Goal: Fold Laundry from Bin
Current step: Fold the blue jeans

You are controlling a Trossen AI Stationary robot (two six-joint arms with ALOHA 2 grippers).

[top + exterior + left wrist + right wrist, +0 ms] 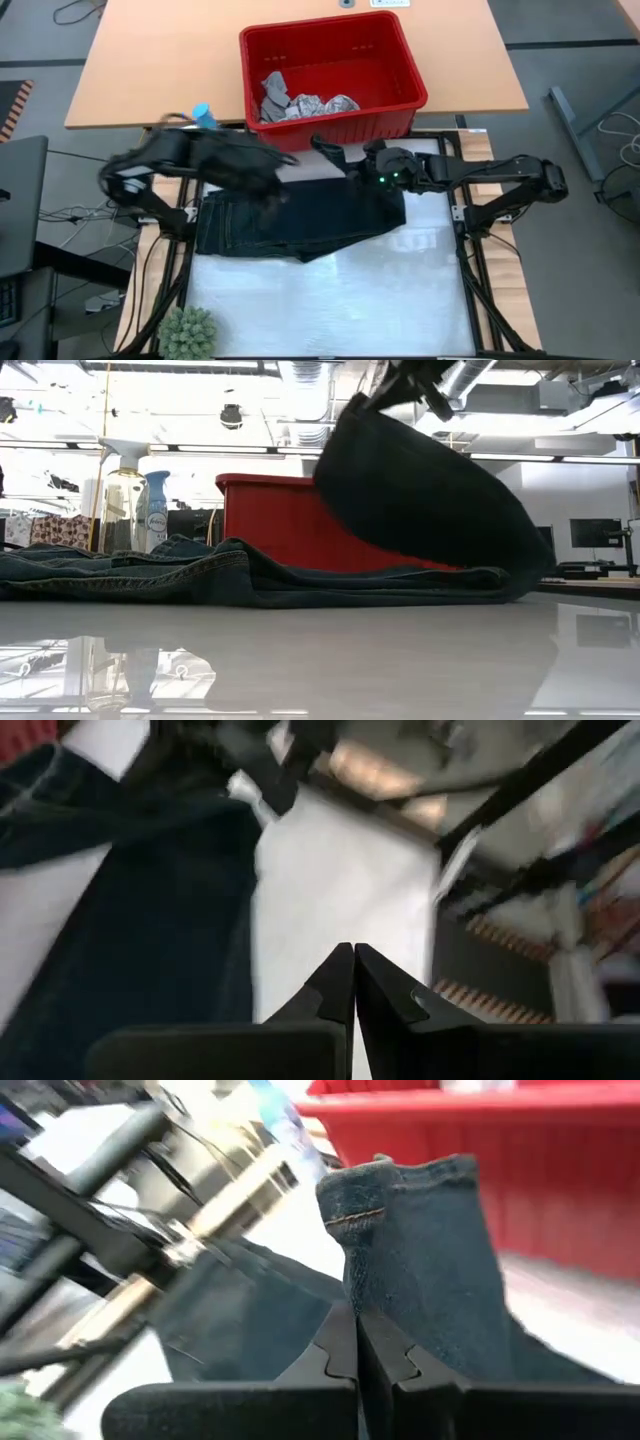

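White glossy work surface [330, 300], mirroring ceiling lights in the low view, framed by black rails and butted against a tan wooden table [160, 60] on the far side. Red bin [330, 50] on that wooden table, at its near edge, holding a grey cloth [274, 92] and a leaf-printed white cloth [320, 104] against its near wall. Dark trousers [290, 225] spread on the white surface just in front of the bin, one end lifted off the surface (hem stitching plain in the right wrist view). Right gripper [352, 1342] just in front of the bin, closed on that raised trouser end. Left gripper [352, 982] in front of the bin's left corner, above the trousers, jaws pressed together on nothing. Spray bottles [140, 500] left of the bin, labels too blurred to read. Small green plant [188, 333] far from the bin, at the white surface's near left corner. Beyond the bin, open ceiling ducts and a dark monitor [595, 532] to its right.
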